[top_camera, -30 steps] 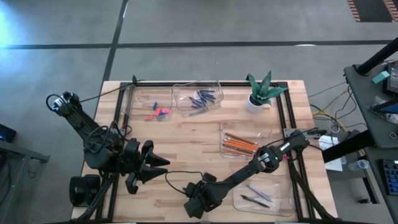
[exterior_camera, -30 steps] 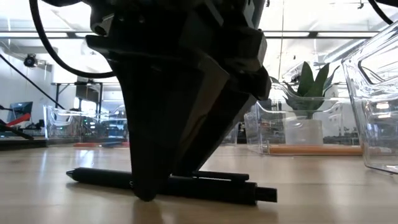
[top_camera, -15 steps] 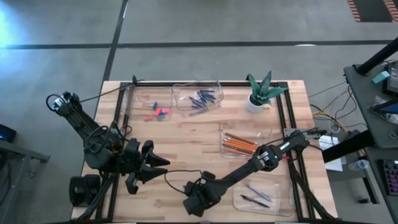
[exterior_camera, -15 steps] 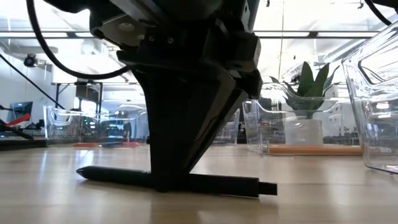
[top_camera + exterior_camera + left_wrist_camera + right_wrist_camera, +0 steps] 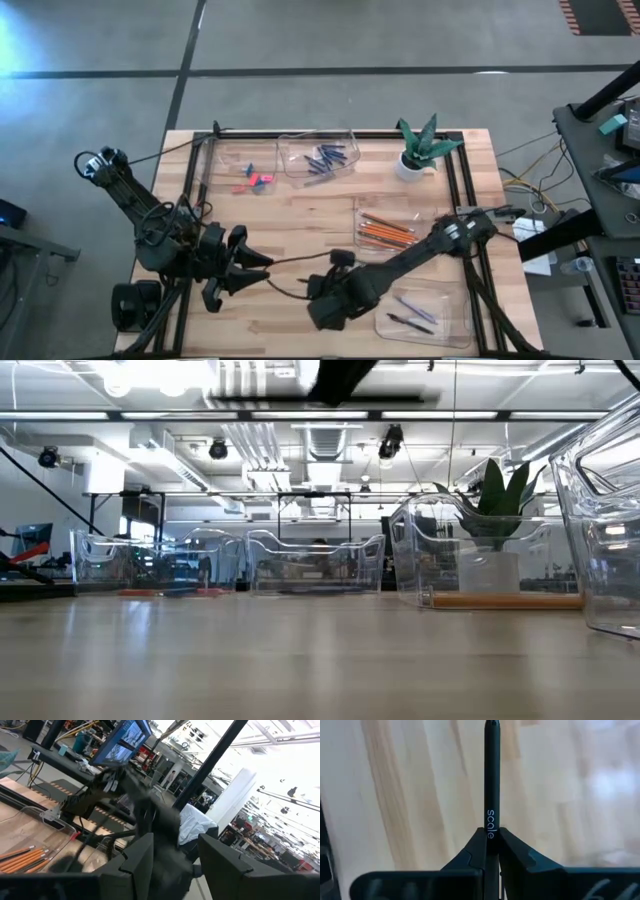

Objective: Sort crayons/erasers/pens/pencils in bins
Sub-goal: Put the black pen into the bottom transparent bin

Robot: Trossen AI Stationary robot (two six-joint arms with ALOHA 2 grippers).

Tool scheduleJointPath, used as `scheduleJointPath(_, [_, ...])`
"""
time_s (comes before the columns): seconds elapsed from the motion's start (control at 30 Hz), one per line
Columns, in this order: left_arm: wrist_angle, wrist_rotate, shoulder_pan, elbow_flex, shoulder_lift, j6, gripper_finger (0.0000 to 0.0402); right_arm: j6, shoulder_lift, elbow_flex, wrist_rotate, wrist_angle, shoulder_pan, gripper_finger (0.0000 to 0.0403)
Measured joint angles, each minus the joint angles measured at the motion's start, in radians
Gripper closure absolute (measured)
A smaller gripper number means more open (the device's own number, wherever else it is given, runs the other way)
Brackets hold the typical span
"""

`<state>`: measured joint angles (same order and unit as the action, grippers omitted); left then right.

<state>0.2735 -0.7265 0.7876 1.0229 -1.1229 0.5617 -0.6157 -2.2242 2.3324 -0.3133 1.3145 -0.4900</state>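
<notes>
You are looking at the wooden worktop [image 5: 300, 225] from above, and most of it reads as it did a second ago. The bins [image 5: 318, 155] sit where they were: erasers [image 5: 258, 181] in the tray at about 11 o'clock, crayons [image 5: 328, 157] at 12, the orange pencils [image 5: 385, 232] near 3, and pens [image 5: 415, 315] in the tray at about 5. A potted plant [image 5: 418, 148] stands at 1 o'clock.

The right arm is what has changed. A second ago its right end effector [image 5: 328, 313] was pressed down on the worktop at about 6 o'clock, straddling a dark pen that lay flat there. Now the arm has risen and drawn in toward the pen tray, and in the low view the worktop in front of the camera is bare where arm and pen had filled the picture.

The right wrist view shows why: the end effector [image 5: 491, 851] is clenched on that black pen [image 5: 491, 780], the barrel (it carries small white lettering) running straight out from between the fingers [image 5: 470, 854] over the wood.

The left end effector [image 5: 258, 262] has not moved; it waits at about 8 o'clock by the worktop's edge, its fingers [image 5: 137, 860] spread apart with nothing between them.
</notes>
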Motion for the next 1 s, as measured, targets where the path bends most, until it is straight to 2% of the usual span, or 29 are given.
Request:
scheduleJointPath(0.17, [0.001,-0.011,0.0,0.0,0.001,-0.001,0.026,0.049,0.139,-0.046,-0.009,0.134,-0.011,0.038])
scheduleJointPath(0.37, [0.012,-0.107,-0.001,0.0,0.007,-0.027,0.026,-0.016,0.375,-0.289,-0.001,0.113,-0.076,0.0379])
scheduleJointPath(0.53, [0.012,-0.201,-0.002,0.0,0.012,-0.029,0.026,-0.159,0.596,-0.57,0.053,-0.042,-0.169,0.0379])
scheduleJointPath(0.73, [0.009,-0.297,-0.003,0.0,0.013,-0.029,0.026,-0.353,0.831,-0.889,0.055,-0.185,-0.278,0.0379])
scheduleJointPath(1.0, [0.008,-0.361,-0.003,0.0,0.013,-0.029,0.026,-0.472,0.96,-1.249,0.153,-0.441,-0.371,0.0379])
